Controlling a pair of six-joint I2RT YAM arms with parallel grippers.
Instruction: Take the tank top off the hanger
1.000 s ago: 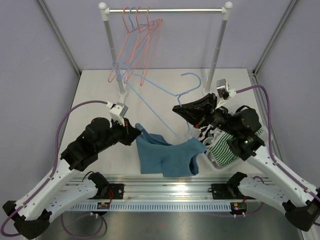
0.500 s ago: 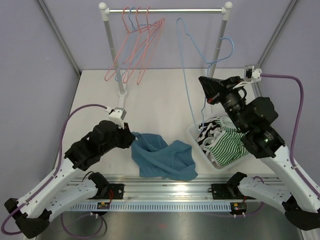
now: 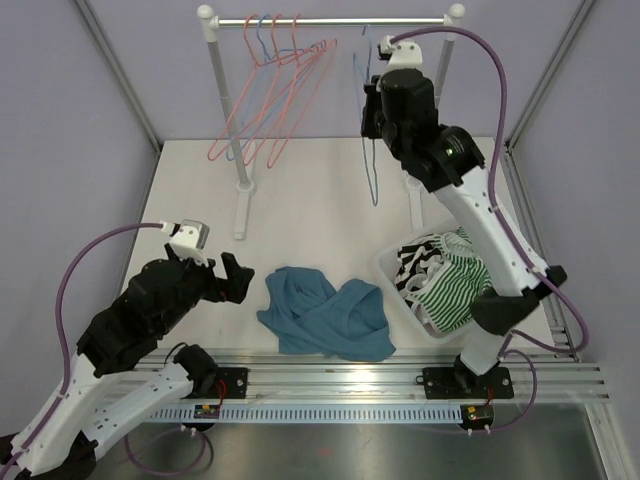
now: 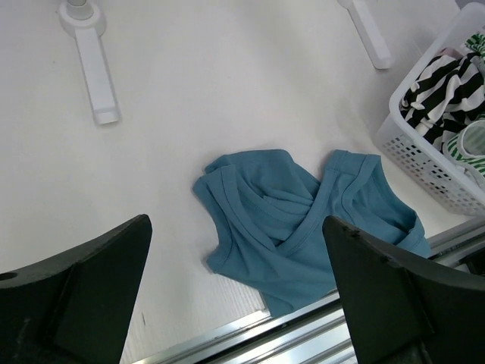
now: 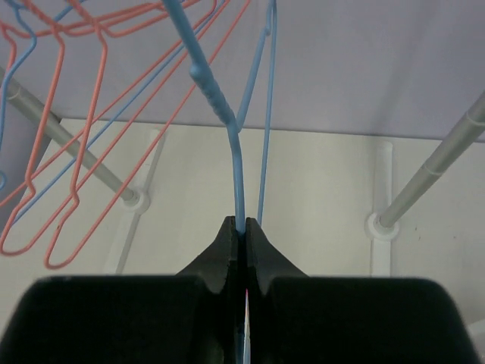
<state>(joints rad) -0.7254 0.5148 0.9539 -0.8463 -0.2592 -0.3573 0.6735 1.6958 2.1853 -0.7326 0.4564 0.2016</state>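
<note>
The blue tank top (image 3: 325, 315) (image 4: 303, 220) lies crumpled on the table near the front edge, off the hanger. My left gripper (image 3: 228, 278) (image 4: 235, 227) hovers just left of it, open, with nothing between its fingers. My right gripper (image 3: 372, 112) (image 5: 244, 227) is raised to the rack's rail and shut on the wire of the bare blue hanger (image 3: 368, 140) (image 5: 227, 114). The hanger dangles near the rail; whether its hook is over the rail is hidden behind the arm.
The clothes rack's rail (image 3: 330, 20) carries several pink and blue hangers (image 3: 285, 90) at its left end. Its posts and feet (image 4: 95, 72) stand on the table. A white basket (image 3: 388, 265) (image 4: 424, 163) with striped clothes sits at the right front.
My left gripper opened, let go of the tank top and drew back left. My right arm carried the empty hanger high over the table across towards the rail.
</note>
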